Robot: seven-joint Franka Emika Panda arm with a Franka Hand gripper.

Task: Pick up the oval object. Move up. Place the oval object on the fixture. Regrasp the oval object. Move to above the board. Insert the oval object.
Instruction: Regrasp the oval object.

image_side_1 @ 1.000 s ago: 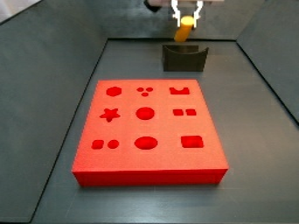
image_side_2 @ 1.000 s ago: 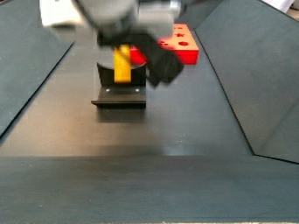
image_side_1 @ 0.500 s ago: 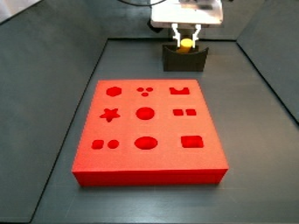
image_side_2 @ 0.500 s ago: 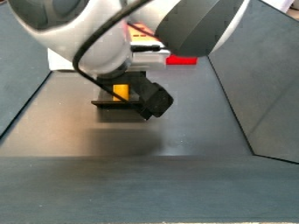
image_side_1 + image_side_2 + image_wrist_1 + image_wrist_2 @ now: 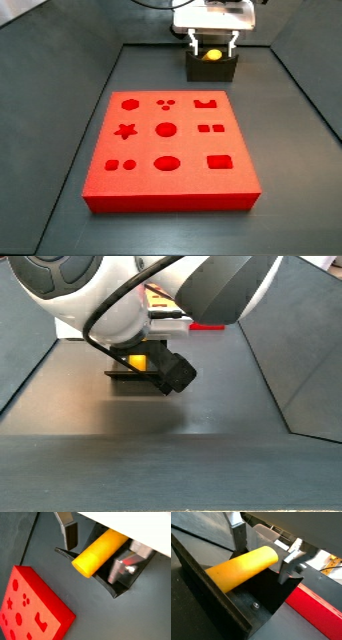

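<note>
Since half a second ago the fingers have opened; the gripper (image 5: 211, 47) remains low at the fixture (image 5: 211, 68), whereas a second ago it hung higher with the peg (image 5: 211, 54) above the block. Both wrist views show the yellow peg (image 5: 100, 553) lying lengthwise in the notch of the fixture (image 5: 234, 614), one rounded end facing the camera. The silver fingers (image 5: 69, 533) stand on either side of the peg (image 5: 241, 568), near it; the pads have let go of it. Resting the peg in the notch appears meant to steady it so a fresh, better-aligned hold can be taken before insertion. The red board (image 5: 168, 148) lies well apart, toward the near end of the floor, its holes unoccupied. In a side view the arm hides most of the fixture (image 5: 132, 376).
</note>
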